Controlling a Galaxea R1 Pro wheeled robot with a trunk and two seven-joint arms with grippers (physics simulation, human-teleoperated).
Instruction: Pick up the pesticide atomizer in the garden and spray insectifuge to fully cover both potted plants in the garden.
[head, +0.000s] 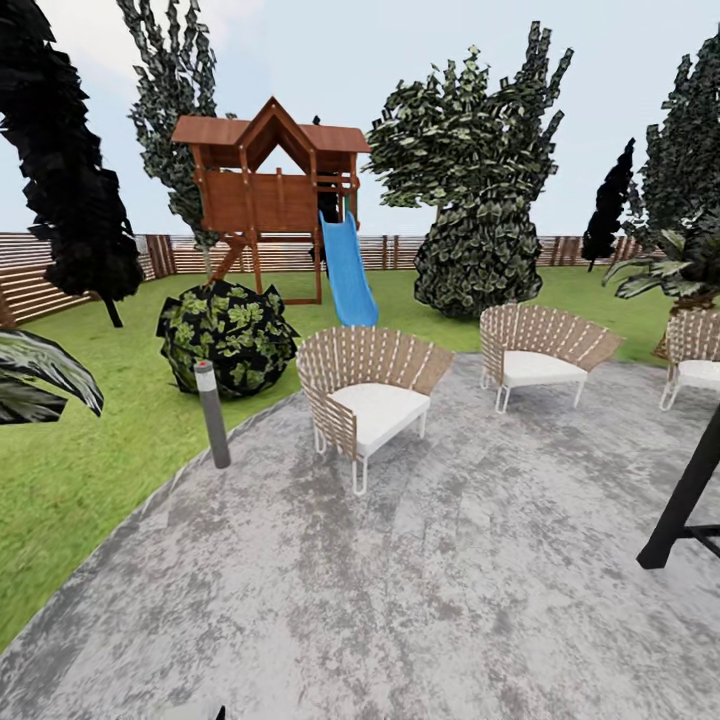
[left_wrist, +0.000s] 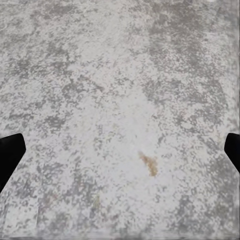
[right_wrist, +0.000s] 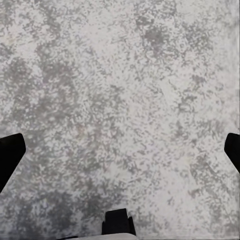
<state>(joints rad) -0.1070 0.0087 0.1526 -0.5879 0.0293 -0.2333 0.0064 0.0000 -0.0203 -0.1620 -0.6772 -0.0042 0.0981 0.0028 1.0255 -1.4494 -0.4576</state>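
Left gripper (left_wrist: 120, 150) and right gripper (right_wrist: 120, 150) each stand with jaws spread wide and empty, black fingertips at the frame edges over the mottled grey patio (head: 420, 580). The garden's lawn (head: 90, 450) lies left, with a grey bollard lamp (head: 211, 414) at the patio edge. Farther off stand slatted chairs (head: 365, 395), a dark-leaved bush (head: 228, 335), a blue-slide playhouse (head: 275, 190) and the wooden fence (head: 60, 275); atomizer and potted plants cannot be located.
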